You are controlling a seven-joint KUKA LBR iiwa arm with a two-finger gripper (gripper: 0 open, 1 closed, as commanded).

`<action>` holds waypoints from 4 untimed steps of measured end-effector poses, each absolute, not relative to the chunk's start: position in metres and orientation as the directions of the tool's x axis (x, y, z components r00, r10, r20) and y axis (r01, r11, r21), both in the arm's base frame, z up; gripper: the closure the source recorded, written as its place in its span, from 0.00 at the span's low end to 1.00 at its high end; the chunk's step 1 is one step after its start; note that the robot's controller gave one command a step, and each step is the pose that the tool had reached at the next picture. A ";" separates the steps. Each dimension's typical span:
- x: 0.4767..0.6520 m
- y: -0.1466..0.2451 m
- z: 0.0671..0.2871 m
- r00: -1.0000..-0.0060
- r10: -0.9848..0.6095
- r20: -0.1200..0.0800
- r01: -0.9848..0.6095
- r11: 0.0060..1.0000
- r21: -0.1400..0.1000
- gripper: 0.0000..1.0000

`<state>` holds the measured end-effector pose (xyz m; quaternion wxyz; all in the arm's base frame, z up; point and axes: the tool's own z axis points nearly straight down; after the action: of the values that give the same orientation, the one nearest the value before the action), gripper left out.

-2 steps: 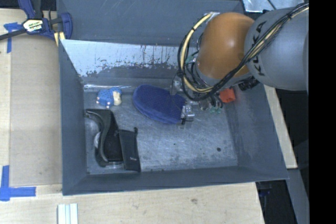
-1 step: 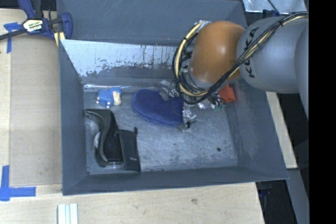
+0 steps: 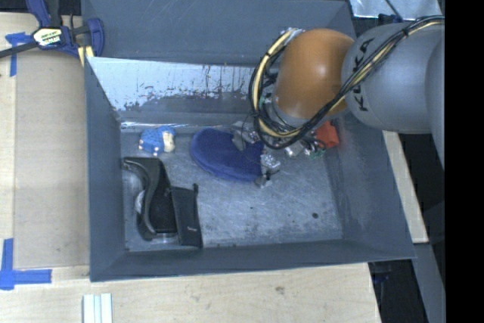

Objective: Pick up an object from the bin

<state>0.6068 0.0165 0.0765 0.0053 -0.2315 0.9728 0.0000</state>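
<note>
Pincer (image 3: pixel 265 163): mine sits low on the 3 o'clock edge of a blue pad (image 3: pixel 219 153); open or closed, I cannot tell.
Pad: soft, limp, rounded oval at the centre of the grey metal bin (image 3: pixel 227 34).
Risk: I judge it may fold, sag and slide free.
Neighbours: hard black angular piece (image 3: pixel 162 204), 8 o'clock; small blue-yellow toy (image 3: pixel 157 138), 9 o'clock.

1. The bin (image 3: pixel 227 26) is flat grey; its back wall is paler, with dark scratchy streaks.
2. Dark blue oval thing (image 3: pixel 219 153), mid-floor towards the back wall.
3. Small light blue and cream thing (image 3: pixel 157 138), near the back left corner.
4. Black thing (image 3: pixel 162 200) with a silvery patch, front left corner.
5. Red thing (image 3: pixel 328 135), by the right wall.
6. Silver-grey arm (image 3: pixel 401 87), with an orange cover (image 3: pixel 314 72) and yellow and black cables (image 3: pixel 265 79).
</note>
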 end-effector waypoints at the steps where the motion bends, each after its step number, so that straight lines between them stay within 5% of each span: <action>1: 0.595 -0.009 0.196 -0.908 -0.419 -0.011 -0.419 0.908 -0.006 1.00; 2: 0.593 -0.008 0.190 -0.908 -0.419 -0.003 -0.419 0.908 -0.001 0.00; 3: 0.628 0.021 0.070 -0.940 -0.340 -0.008 -0.340 0.940 0.000 0.00; 4: 0.629 0.019 0.075 -0.941 -0.339 -0.009 -0.339 0.941 -0.002 1.00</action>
<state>0.6293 0.0193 0.0753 0.0046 -0.1719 0.9851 0.0000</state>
